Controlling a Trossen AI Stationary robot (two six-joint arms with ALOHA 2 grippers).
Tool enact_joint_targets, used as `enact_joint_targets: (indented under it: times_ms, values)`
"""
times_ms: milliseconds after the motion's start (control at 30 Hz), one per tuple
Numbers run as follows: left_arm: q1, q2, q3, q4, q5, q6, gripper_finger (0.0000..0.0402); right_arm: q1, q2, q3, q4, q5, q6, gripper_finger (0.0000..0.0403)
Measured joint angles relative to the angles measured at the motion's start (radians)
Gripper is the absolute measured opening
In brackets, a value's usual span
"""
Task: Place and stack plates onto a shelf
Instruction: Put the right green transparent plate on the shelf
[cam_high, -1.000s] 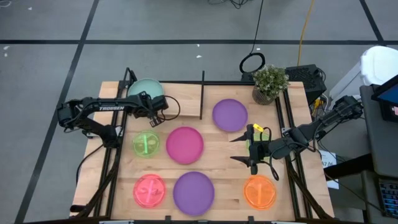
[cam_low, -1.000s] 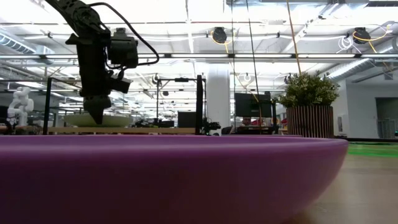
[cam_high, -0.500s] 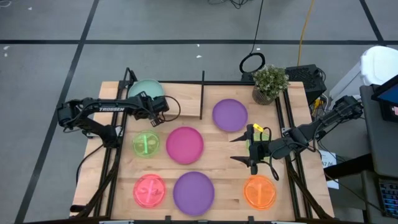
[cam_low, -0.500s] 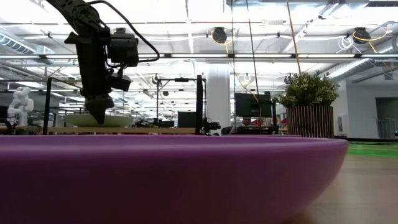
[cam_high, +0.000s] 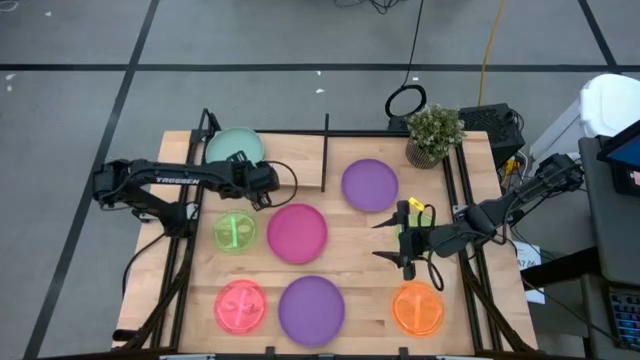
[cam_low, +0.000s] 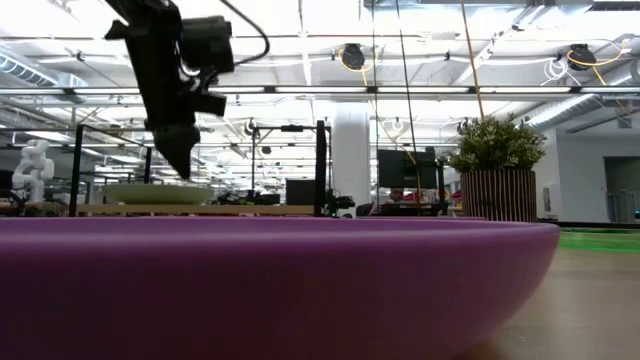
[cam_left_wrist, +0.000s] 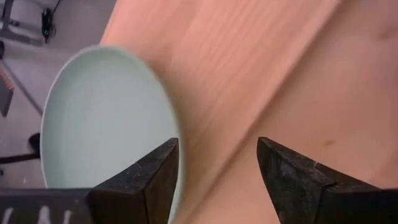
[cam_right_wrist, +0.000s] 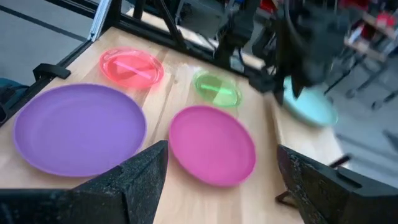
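The mint-green plate (cam_high: 233, 146) lies flat on the left end of the shelf (cam_high: 290, 150), a low wood board with black posts along the table's far edge. My left gripper (cam_high: 264, 186) hangs open just right of the plate and above it (cam_low: 182, 165). In the left wrist view the gripper (cam_left_wrist: 217, 168) has only bare wood between its fingers, with the plate (cam_left_wrist: 106, 118) beside them. My right gripper (cam_high: 385, 240) waits open above the table's right half. On the tabletop lie two purple plates (cam_high: 370, 185) (cam_high: 311, 310) and a magenta plate (cam_high: 297, 232).
Smaller translucent plates lie on the tabletop: neon green (cam_high: 235, 233), pink-red (cam_high: 240, 306) and orange (cam_high: 417, 308). A potted plant (cam_high: 434, 133) stands at the far right corner. A black upright post (cam_high: 326, 150) rises at the shelf's right end. The near purple plate (cam_low: 270, 290) fills the low view's foreground.
My left gripper has come off the mint-green plate's rim, rising and going toward the table's right edge. The plate has stayed flat on the shelf.
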Motion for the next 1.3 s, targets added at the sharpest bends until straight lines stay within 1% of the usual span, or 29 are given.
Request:
enact_joint_targets:
  times_ms: [167,400,533,633,733,867,967,1100,1300]
  values:
    - [-0.112,0.0,0.06,-0.01,0.0,-0.056,0.0223,0.0,0.0,0.0,-0.122,0.0,0.15,0.0279]
    - [-0.273,0.0,0.13,0.01,0.0,-0.049,0.0223,0.008,0.0,0.0,-0.261,-0.002,0.332,0.0279]
    - [-0.372,0.0,0.134,0.007,-0.002,-0.092,0.0223,0.027,0.013,0.0,-0.327,-0.003,0.423,0.0279]
    - [-0.46,0.0,0.134,0.01,-0.003,-0.138,0.0223,0.053,0.04,0.0,-0.409,-0.005,0.555,0.0279]
    - [-0.548,0.0,0.134,0.014,-0.054,-0.176,0.0223,0.093,0.073,0.0,-0.499,-0.017,0.7,0.0279]
    - [-0.645,0.0,0.134,0.041,-0.133,-0.199,0.0223,0.144,0.126,0.0,-0.567,-0.062,0.817,0.0279]
    - [-0.689,0.0,0.134,0.078,-0.149,-0.212,0.0223,0.173,0.172,0.0,-0.574,-0.086,0.851,0.0279]
    - [-0.719,0.0,0.134,0.141,-0.15,-0.202,0.0223,0.201,0.238,0.0,-0.596,-0.092,0.878,0.0272]
    - [-0.729,0.0,0.134,0.176,-0.15,-0.174,0.0223,0.215,0.337,-0.001,-0.689,-0.148,0.994,0.0234]
